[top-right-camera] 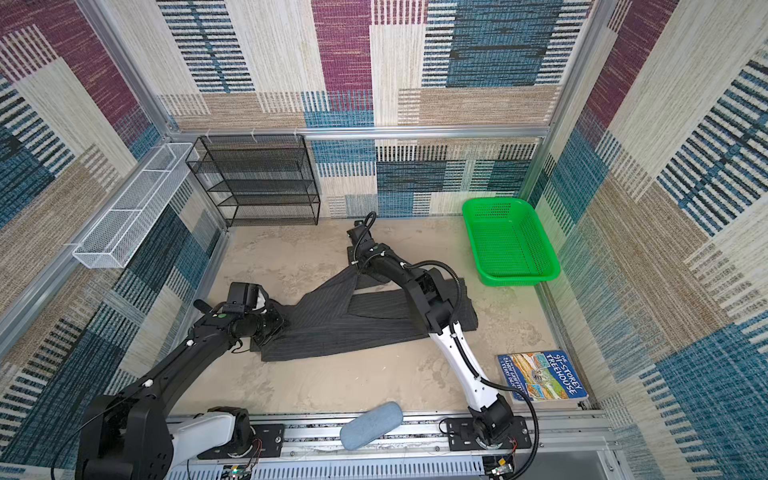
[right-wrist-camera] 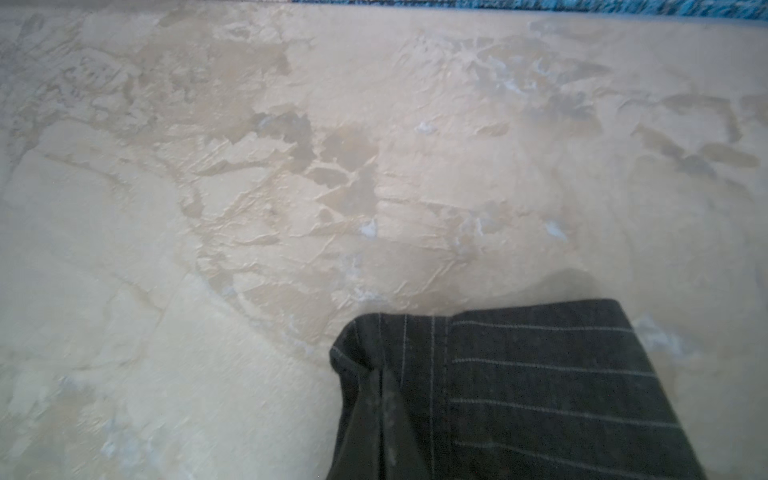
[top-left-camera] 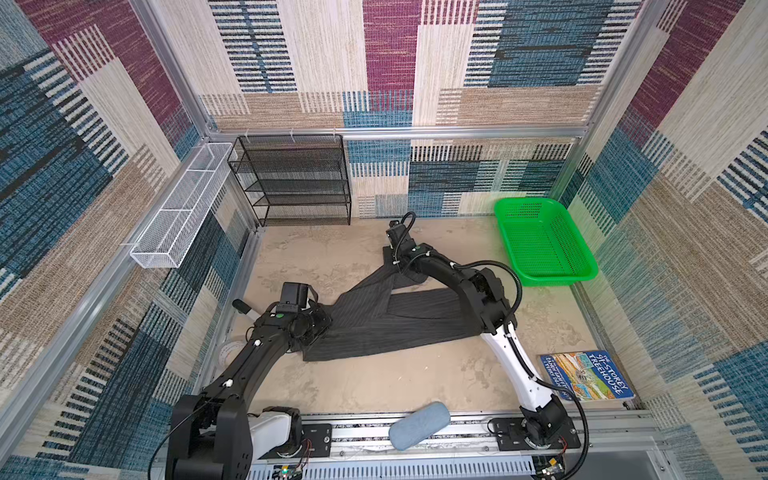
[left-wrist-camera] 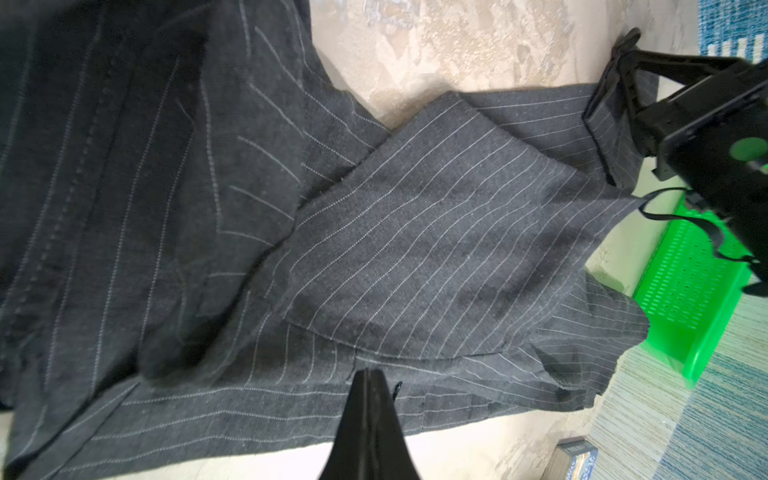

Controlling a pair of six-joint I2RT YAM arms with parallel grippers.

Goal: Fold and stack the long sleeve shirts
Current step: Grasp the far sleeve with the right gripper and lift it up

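In both top views, mid-surface (top-left-camera: 374,386): charcoal pinstriped shirt (top-left-camera: 374,328) (top-right-camera: 332,328), one sleeve stretched rearward. In left wrist view: left jaws pressed together at shirt's edge; right jaws pinching sleeve cuff (left-wrist-camera: 619,145). In right wrist view: cuff over bare surface.

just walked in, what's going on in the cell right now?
Both arms are working on one dark pinstriped long sleeve shirt, which lies partly spread on the table. The right gripper is shut on a sleeve cuff at the far end, and that sleeve runs out diagonally. The left gripper is shut with its tips at the shirt's left side; whether it pinches cloth is unclear. No folded stack yet.
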